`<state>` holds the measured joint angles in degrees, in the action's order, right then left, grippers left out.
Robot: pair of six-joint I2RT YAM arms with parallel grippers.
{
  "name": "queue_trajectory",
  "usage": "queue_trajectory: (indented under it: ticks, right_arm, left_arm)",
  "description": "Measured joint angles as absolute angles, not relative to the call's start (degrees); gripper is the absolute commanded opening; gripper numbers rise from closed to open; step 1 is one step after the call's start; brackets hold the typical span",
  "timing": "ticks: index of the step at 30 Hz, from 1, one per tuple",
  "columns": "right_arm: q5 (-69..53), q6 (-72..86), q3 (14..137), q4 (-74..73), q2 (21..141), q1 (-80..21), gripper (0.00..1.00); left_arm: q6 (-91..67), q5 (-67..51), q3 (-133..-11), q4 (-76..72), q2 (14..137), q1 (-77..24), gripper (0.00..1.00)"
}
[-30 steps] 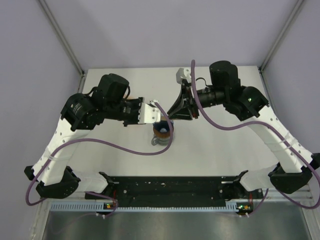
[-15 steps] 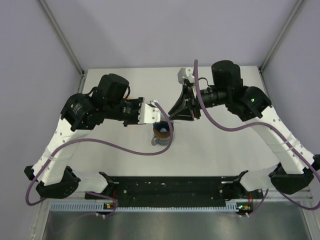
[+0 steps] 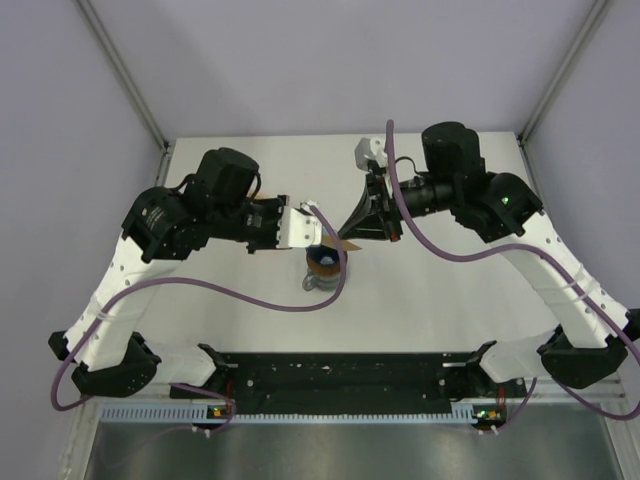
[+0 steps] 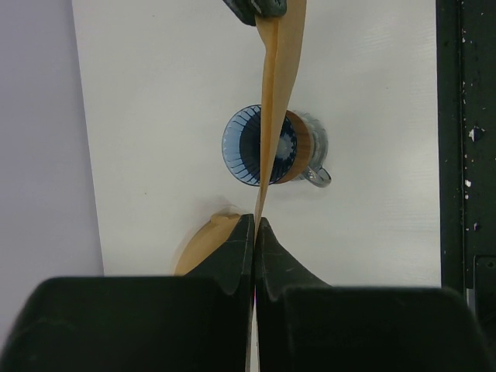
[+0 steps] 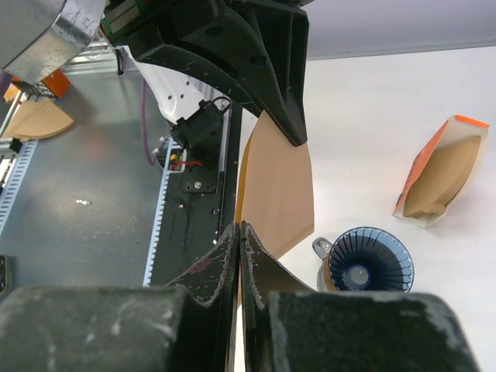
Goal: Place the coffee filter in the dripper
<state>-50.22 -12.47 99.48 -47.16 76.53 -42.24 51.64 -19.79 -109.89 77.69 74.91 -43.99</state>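
Left gripper [image 4: 254,222] and right gripper [image 5: 239,227] both pinch the coffee filter [image 5: 280,190] (held upright between them) above the dripper [image 4: 242,146]

We see the dripper [image 4: 260,145] sitting on a jug [image 3: 318,283] in the middle of the table [image 3: 450,300], between the two arms. Above it hangs the coffee filter [image 4: 280,77]. The left gripper [image 4: 254,221] pinches one end and the right gripper [image 5: 239,226] pinches the other. A pack of filters [image 5: 438,174] lies on the table near the jug.
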Motion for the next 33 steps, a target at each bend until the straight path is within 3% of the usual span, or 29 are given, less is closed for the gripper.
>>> queue_trajectory:
  ticks: [7,17,25,33]
  right_arm:
    - [-50.22,-12.47,99.48,-47.22,76.58,-42.24,0.01]
    - [-48.95,-12.21,99.48,-47.13,76.64,-42.61,0.15]
    - [-46.94,-11.94,99.42,-46.61,77.67,-44.51,0.14]
    - [-45.04,-11.9,98.98,-46.22,77.8,-44.51,0.2]
  left_arm:
    - [51.57,-19.7,-109.89,77.69,74.91,-44.1,0.0]
    - [50.85,-17.98,-109.89,77.6,74.91,-44.29,0.0]
    - [50.65,-17.85,-109.89,77.6,74.91,-44.29,0.0]
    - [50.33,-17.85,-109.89,77.6,74.91,-44.29,0.0]
